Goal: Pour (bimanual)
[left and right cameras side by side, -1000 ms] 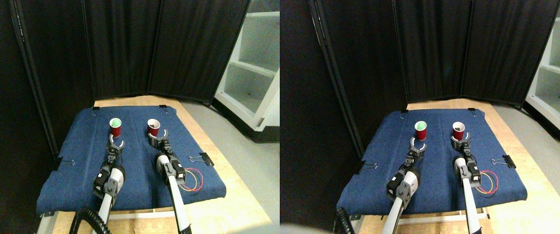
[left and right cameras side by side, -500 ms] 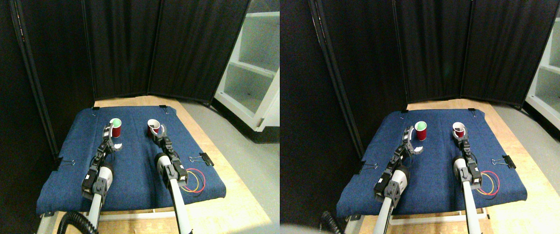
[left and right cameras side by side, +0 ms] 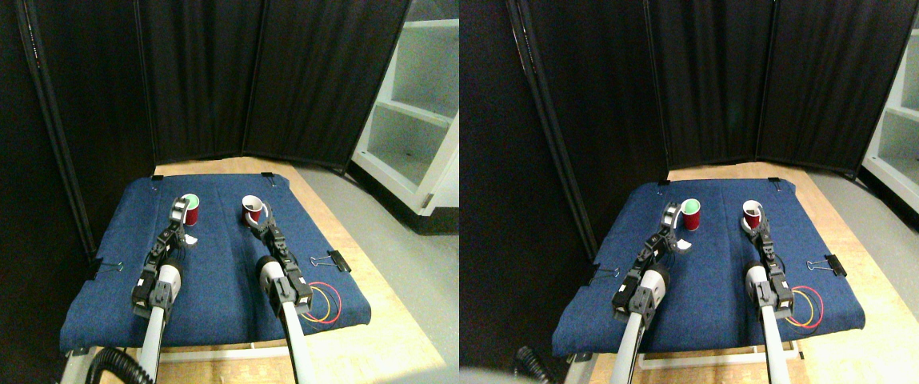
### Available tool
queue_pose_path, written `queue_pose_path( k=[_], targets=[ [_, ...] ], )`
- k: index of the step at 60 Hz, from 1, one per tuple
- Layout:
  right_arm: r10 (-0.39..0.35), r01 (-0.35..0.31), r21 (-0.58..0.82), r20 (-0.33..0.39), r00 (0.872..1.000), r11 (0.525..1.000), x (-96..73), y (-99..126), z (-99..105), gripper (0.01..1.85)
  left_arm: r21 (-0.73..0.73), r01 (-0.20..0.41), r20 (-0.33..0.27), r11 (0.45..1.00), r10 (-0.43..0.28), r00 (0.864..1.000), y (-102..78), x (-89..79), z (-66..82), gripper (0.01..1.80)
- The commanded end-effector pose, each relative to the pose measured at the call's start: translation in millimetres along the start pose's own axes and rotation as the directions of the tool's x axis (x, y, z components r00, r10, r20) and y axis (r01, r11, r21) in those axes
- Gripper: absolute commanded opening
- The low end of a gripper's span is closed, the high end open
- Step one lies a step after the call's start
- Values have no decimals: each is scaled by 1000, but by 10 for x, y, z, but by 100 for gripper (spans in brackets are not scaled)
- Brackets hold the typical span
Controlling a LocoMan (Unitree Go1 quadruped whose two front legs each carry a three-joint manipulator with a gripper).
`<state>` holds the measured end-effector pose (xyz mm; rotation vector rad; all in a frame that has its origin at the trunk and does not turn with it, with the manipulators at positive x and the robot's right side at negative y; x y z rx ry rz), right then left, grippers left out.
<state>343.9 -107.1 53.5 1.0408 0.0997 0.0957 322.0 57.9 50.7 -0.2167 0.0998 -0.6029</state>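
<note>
Two red cups stand at the far end of the blue cloth [left and right cameras side by side: 219, 280]. The left cup [left and right cameras side by side: 191, 211] shows green inside; the right cup [left and right cameras side by side: 251, 209] has a white inside. My left gripper [left and right cameras side by side: 184, 225] is rolled on its side and open, one pale finger up against the left cup's left wall and the other lying on the cloth just in front of it. My right gripper [left and right cameras side by side: 259, 217] is open at the right cup's front right, with a pale finger curving beside the cup's right wall. Whether either gripper touches its cup cannot be made out.
The cloth covers a wooden table [left and right cameras side by side: 347, 352] and is pinned by binder clips [left and right cameras side by side: 333, 261] at its edges. Red and yellow wire loops [left and right cameras side by side: 323, 304] lie beside my right arm. Black curtains [left and right cameras side by side: 203, 80] close the back; a white shelf unit [left and right cameras side by side: 419, 120] stands right.
My left arm has swung left and its gripper has rolled over, moving from in front of the green-filled cup to its left side. The right gripper has rolled and crept forward beside its cup.
</note>
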Motion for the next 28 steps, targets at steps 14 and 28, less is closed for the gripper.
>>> queue_pose_path(
  k=[14, 28],
  targets=[
    [44, -44, -12, 20, 999, 999, -69, 93, 5, 33, 182, 69, 32, 981, -76, 997, -61, 18, -29, 72],
    [56, -56, -7, 14, 998, 998, -98, 103, 0, 33, 408, 227, -100, 884, -204, 974, -50, 6, -79, 79]
  ],
)
